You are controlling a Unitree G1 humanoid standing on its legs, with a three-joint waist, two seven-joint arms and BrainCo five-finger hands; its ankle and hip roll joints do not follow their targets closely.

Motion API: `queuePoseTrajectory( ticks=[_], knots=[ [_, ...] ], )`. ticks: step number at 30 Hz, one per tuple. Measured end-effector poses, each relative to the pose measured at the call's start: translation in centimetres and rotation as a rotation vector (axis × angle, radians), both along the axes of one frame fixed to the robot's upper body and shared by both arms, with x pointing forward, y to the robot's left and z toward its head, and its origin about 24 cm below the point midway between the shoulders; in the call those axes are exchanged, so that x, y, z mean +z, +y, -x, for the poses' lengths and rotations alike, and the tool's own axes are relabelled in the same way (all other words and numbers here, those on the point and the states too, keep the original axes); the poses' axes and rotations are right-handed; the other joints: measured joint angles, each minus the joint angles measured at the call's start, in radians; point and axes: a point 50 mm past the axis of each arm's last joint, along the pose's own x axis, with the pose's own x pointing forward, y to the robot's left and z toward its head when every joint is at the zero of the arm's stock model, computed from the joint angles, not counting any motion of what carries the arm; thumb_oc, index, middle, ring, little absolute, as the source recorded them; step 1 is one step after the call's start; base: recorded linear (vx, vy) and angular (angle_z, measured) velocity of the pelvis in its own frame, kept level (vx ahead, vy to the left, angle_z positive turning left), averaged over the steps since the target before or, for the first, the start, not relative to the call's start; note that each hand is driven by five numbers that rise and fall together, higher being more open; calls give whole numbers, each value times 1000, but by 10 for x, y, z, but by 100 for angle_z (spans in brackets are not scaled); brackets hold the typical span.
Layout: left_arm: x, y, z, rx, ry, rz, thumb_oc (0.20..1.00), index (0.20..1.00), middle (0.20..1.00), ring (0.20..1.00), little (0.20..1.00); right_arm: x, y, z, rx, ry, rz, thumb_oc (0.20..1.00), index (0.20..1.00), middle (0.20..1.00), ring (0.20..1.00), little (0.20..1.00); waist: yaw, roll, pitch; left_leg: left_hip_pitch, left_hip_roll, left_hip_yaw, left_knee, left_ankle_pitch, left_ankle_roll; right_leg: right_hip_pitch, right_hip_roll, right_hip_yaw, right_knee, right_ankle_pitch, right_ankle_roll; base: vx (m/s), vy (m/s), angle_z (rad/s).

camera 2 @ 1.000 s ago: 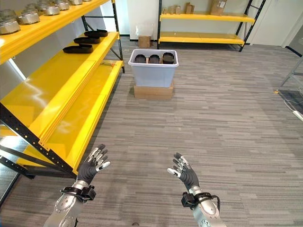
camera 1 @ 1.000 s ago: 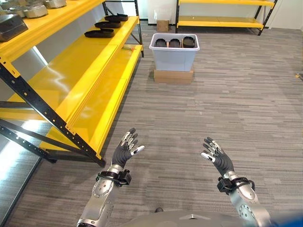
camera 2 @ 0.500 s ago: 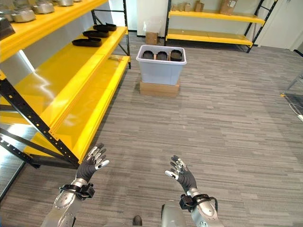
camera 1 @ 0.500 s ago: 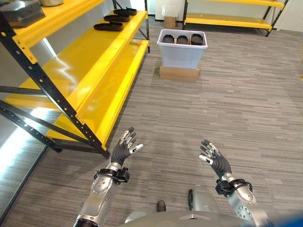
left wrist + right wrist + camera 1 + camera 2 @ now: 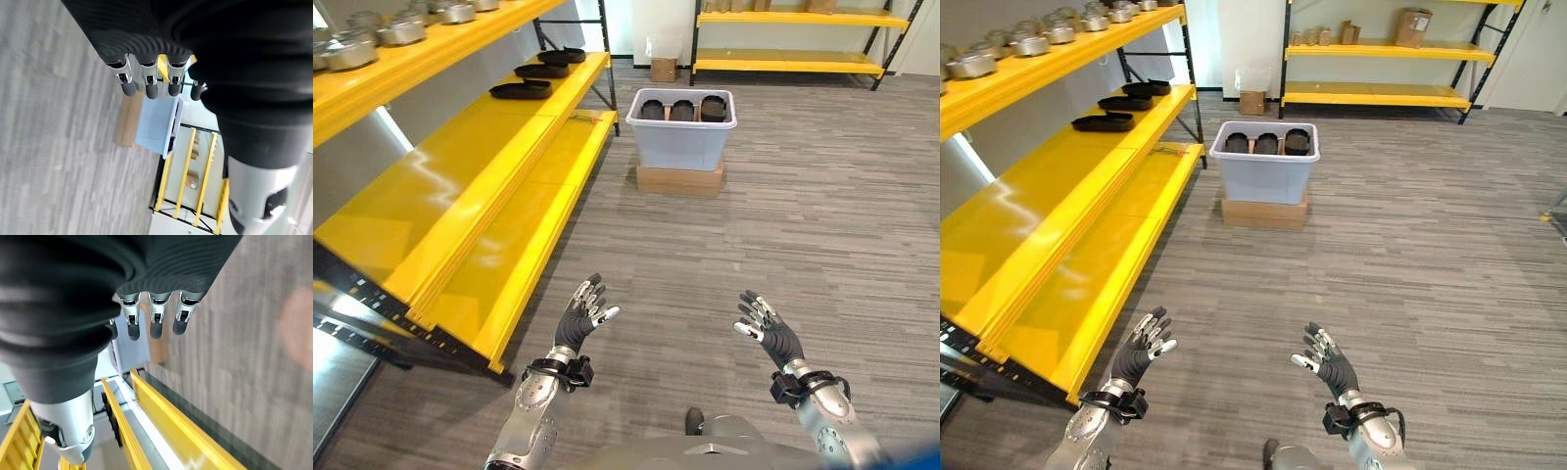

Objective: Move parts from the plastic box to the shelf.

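A pale plastic box [image 5: 681, 142] stands on a flat cardboard carton [image 5: 679, 180] on the floor far ahead, with three dark parts [image 5: 681, 109] upright inside it. The long yellow shelf [image 5: 460, 186] runs along my left, and more dark parts [image 5: 521, 90] lie at its far end. My left hand [image 5: 579, 319] and right hand [image 5: 769, 332] are raised low in front of me, both open with straight fingers and empty, well short of the box. The left wrist view looks past its fingers [image 5: 149, 84] at the box [image 5: 156, 128].
An upper yellow shelf [image 5: 421, 49] on the left carries several grey metal parts [image 5: 403, 29]. A second yellow rack [image 5: 1386, 95] stands against the back wall with cardboard boxes [image 5: 1413, 26] on it. Grey carpet floor [image 5: 773, 225] lies between me and the box.
The whole picture has shifted, so the camera has moved; the box now sits a little nearer the centre. Both hands stay raised and open as before.
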Motion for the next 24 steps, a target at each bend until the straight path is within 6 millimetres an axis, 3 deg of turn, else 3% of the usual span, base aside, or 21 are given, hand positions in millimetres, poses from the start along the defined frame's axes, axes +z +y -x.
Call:
queuePoseTrajectory(
  ticks=[1,4,6,7,8,9,11,12,13,15,18,20,22,23,24],
  knots=[
    [1,0,-2,8,-5,20,1000,1000,1000,1000,1000,3,-2,-1,15,-11,18,1000,1000,1000,1000,1000,-2,1,-2,7,11,-2,1,-4,-15,1,12,0,10,-30,10,157,-109,-9],
    [4,2,-5,41,-12,62,1000,1000,1000,1000,1000,4,-2,-2,-9,-18,10,1000,1000,1000,1000,1000,1,-23,-17,-49,18,-4,148,-14,-45,10,28,1,9,-28,-29,178,-144,-19],
    [6,1,-10,30,-24,67,1000,1000,1000,1000,1000,4,-3,-1,-11,-19,15,1000,1000,1000,1000,1000,1,-31,-10,-145,8,-28,340,25,-83,39,45,7,-17,-55,-62,193,-204,-1],
    [11,-1,-15,21,-44,75,1000,1000,1000,1000,1000,0,-6,2,-25,-1,20,1000,1000,1000,1000,1000,10,-36,6,-251,-2,-43,548,108,-95,69,56,8,-48,-51,-81,154,-190,-7],
    [12,-1,-17,22,-46,84,1000,1000,1000,1000,1000,-2,-6,6,-31,13,18,1000,1000,1000,1000,1000,29,-49,15,-321,-20,-61,678,233,-105,92,56,16,-66,-40,-102,192,-137,-24],
    [12,-1,-17,14,-45,83,1000,1000,1000,1000,1000,-5,-5,10,-36,27,16,1000,1000,1000,1000,1000,53,-75,20,-399,-58,-81,802,343,-86,119,46,28,-95,-38,-108,223,-50,-23],
    [13,-1,-18,8,-49,86,1000,1000,1000,1000,1000,-4,-6,9,-53,22,22,1000,1000,1000,1000,1000,64,-90,57,-550,-106,-55,890,266,-3,160,38,47,-133,-63,-128,234,17,0],
    [11,-2,-16,13,-41,93,1000,1000,1000,1000,1000,-2,-8,5,-65,10,30,1000,1000,1000,1000,1000,77,-97,84,-600,-144,-39,823,226,5,187,24,59,-147,-65,-125,246,35,-11],
    [9,-3,-13,21,-30,101,1000,1000,1000,1000,1000,0,-11,3,-74,2,37,1000,1000,1000,1000,1000,82,-101,105,-639,-144,-8,731,221,3,208,8,61,-161,-48,-100,275,76,-28],
    [2,6,-3,61,4,98,1000,1000,1000,1000,1000,3,-8,-2,-72,-22,27,1000,1000,1000,1000,1000,87,-93,119,-689,-63,99,354,239,3,284,15,73,-232,-38,-78,308,142,-24],
    [-4,8,6,73,32,98,1000,1000,1000,1000,1000,4,-10,-3,-65,-28,46,1000,1000,1000,1000,1000,114,-64,125,-608,-67,-52,-60,268,-26,386,14,131,-273,-69,-24,309,155,-50],
    [-2,8,3,84,20,108,1000,1000,1000,1000,1000,4,-11,-4,-62,-31,50,1000,1000,1000,1000,1000,114,-60,127,-590,-73,-12,-76,292,-16,437,-1,141,-310,-78,-10,313,183,-44],
    [0,7,0,87,10,129,1000,1000,1000,1000,1000,3,-9,0,-49,-24,60,1000,1000,1000,1000,1000,115,-64,115,-539,-92,36,12,305,28,480,-28,159,-299,-107,17,320,187,-42],
    [1,5,0,86,6,139,1000,1000,1000,1000,1000,4,-8,3,-36,-27,68,1000,1000,1000,1000,1000,112,-46,103,-488,-102,32,-1,307,54,493,-14,161,-271,-119,28,382,205,-38],
    [4,7,-5,78,-11,132,1000,1000,1000,1000,1000,-1,2,8,-43,-10,25,1000,1000,1000,1000,1000,93,-64,87,-454,-120,39,-14,373,65,471,-45,161,-151,-135,47,387,206,-19]
  ],
)
